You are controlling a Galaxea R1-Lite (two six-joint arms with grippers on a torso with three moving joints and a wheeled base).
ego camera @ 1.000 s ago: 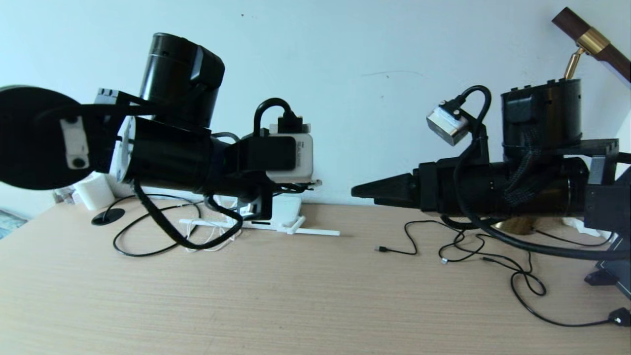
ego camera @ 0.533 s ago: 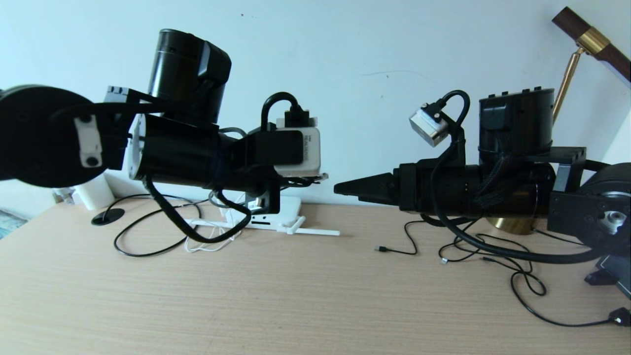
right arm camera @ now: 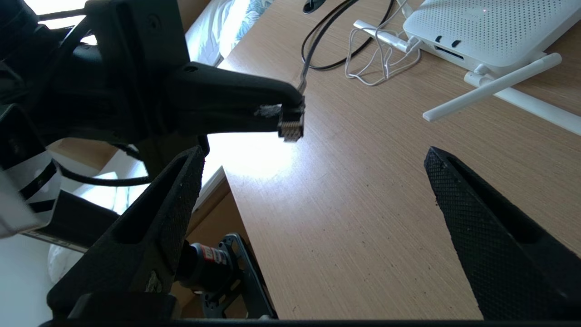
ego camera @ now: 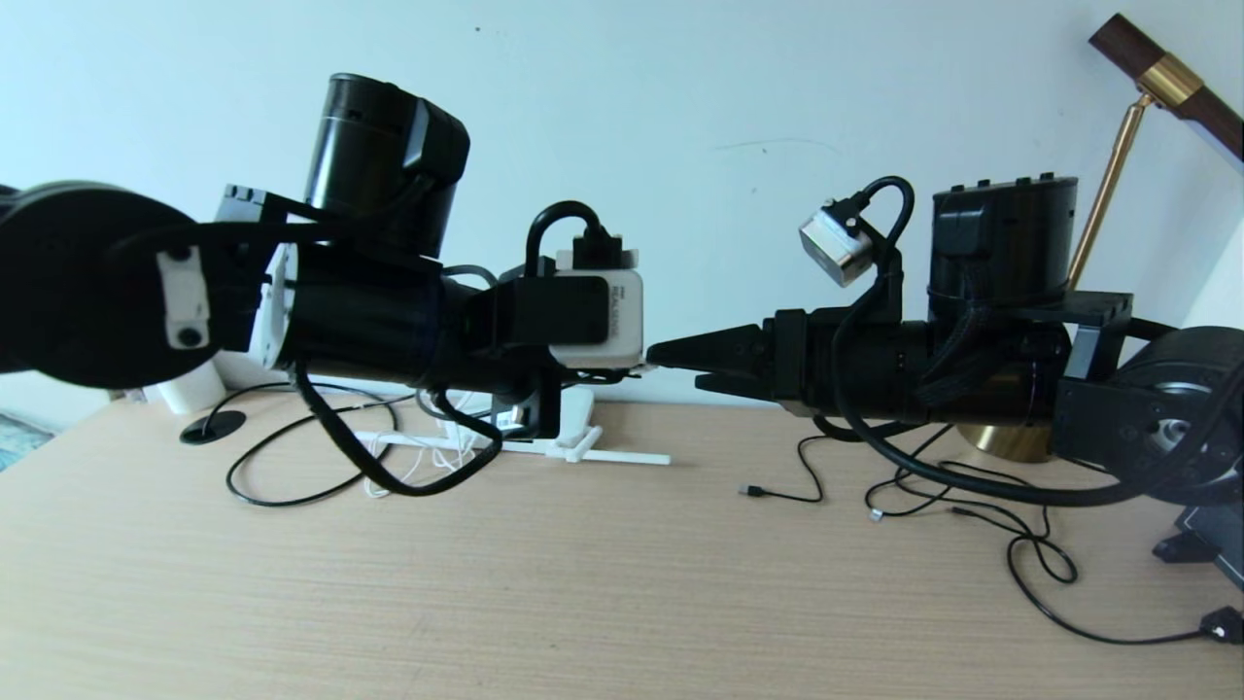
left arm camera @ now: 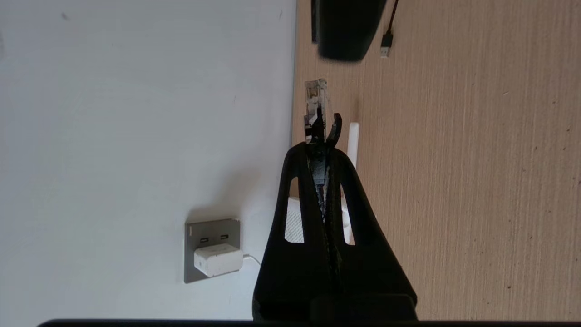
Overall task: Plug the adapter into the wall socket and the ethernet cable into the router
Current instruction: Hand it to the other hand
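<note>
My left gripper (left arm camera: 321, 144) is shut on the ethernet cable, and its clear plug (left arm camera: 314, 102) sticks out past the fingertips, held above the desk. In the head view the plug (ego camera: 637, 369) almost meets the tips of my right gripper (ego camera: 671, 365). That right gripper (right arm camera: 313, 154) stands wide open and empty, facing the plug (right arm camera: 290, 128) just beyond its fingertips. The white adapter (left arm camera: 218, 260) sits plugged into the grey wall socket (left arm camera: 199, 231). The router (right arm camera: 490, 27) lies flat by the wall with its antennas on the desk; in the head view the left arm largely hides the router (ego camera: 575, 408).
Thin black USB cables (ego camera: 777, 494) lie tangled at the right of the desk (ego camera: 583, 603), near a brass lamp base (ego camera: 1011, 442). A loose white cord (right arm camera: 376, 59) and a black cable loop (ego camera: 262, 486) lie left of the router. A black round grommet (ego camera: 212, 426) sits at far left.
My right arm has moved left until its fingertips almost meet the plug, and its jaws have opened a little wider. The left arm has shifted slightly right, still gripping the cable.
</note>
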